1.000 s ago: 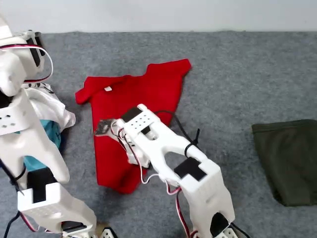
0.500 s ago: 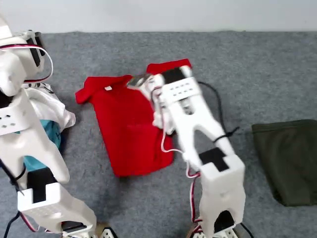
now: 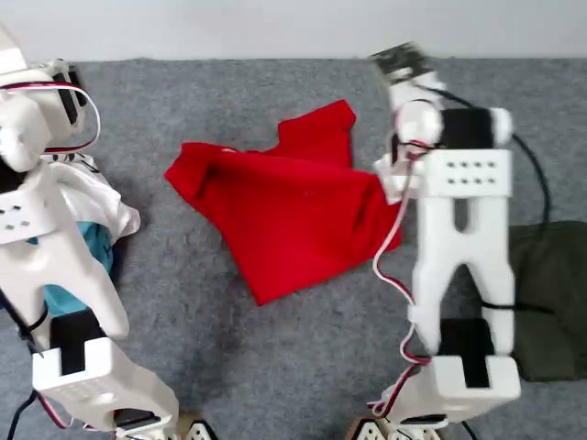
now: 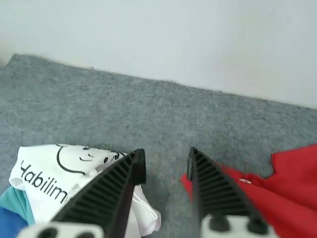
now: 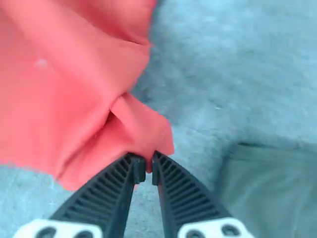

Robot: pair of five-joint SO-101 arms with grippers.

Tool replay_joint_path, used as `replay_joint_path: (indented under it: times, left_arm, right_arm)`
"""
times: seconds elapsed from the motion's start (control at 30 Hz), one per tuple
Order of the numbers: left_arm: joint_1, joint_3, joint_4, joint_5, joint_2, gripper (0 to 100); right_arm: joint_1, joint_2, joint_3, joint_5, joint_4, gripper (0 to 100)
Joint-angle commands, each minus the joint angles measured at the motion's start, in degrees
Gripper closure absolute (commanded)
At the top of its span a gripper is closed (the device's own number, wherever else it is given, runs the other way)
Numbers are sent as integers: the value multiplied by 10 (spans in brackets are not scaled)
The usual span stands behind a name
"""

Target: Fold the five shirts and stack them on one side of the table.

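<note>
A red shirt (image 3: 284, 211) lies crumpled in the middle of the grey table, with one corner pulled up toward the right. My right gripper (image 5: 147, 166) is shut on that corner of the red shirt (image 5: 74, 99); in the high view the right gripper (image 3: 385, 186) is at the shirt's right edge. At the far left my left gripper (image 4: 166, 168) hangs open above the table with nothing between its fingers. Below the left gripper are a white printed shirt (image 4: 64, 173) and the red shirt's collar (image 4: 277, 183).
A folded dark green shirt (image 3: 546, 302) lies at the right edge, close under the right arm, and shows as the green shirt (image 5: 262, 183) beside the gripper. A heap of white and teal shirts (image 3: 92, 215) sits at the left by the left arm's base. A pale wall borders the far side.
The right arm swung from the red shirt's near end across to its right, dragging the gripped cloth along. The shirt shifted right. The left arm stayed still.
</note>
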Motion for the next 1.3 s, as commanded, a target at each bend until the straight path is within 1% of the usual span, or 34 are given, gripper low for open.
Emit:
replay_joint_path:
  times: [0.0,0.13,0.23,0.4,0.5,0.57,0.63,0.8,0.93,1.07,1.27]
  left_arm:
    - [-1,15,9,-2,-17,855]
    - [34,63,10,-4,-19,855]
    - [97,131,10,-4,-21,855]
    - [207,302,10,-4,-20,855]
    - [251,422,8,-9,-15,855]
    - [272,480,-1,-40,-16,855]
    - [282,511,-6,-60,-16,855]
    - [295,580,-62,-61,22,855]
    - [301,580,-120,-58,92,855]
    - [297,516,-210,-58,154,855]
    - [332,372,-236,-58,266,855]
  right_arm:
    - [44,-48,7,-11,25,987]
    - [88,-62,55,-19,23,987]
    - [114,-63,69,-18,20,987]
    - [143,-63,70,-18,-34,987]
    - [140,-61,71,-18,-73,987]
    - [131,-62,71,-18,-92,987]
    - [115,-62,71,-18,-94,987]
    - [84,-64,71,-19,-85,987]
    - [81,-64,71,-19,-84,987]
    - [76,-62,71,-19,-77,987]
    - [50,-62,72,-19,-77,987]
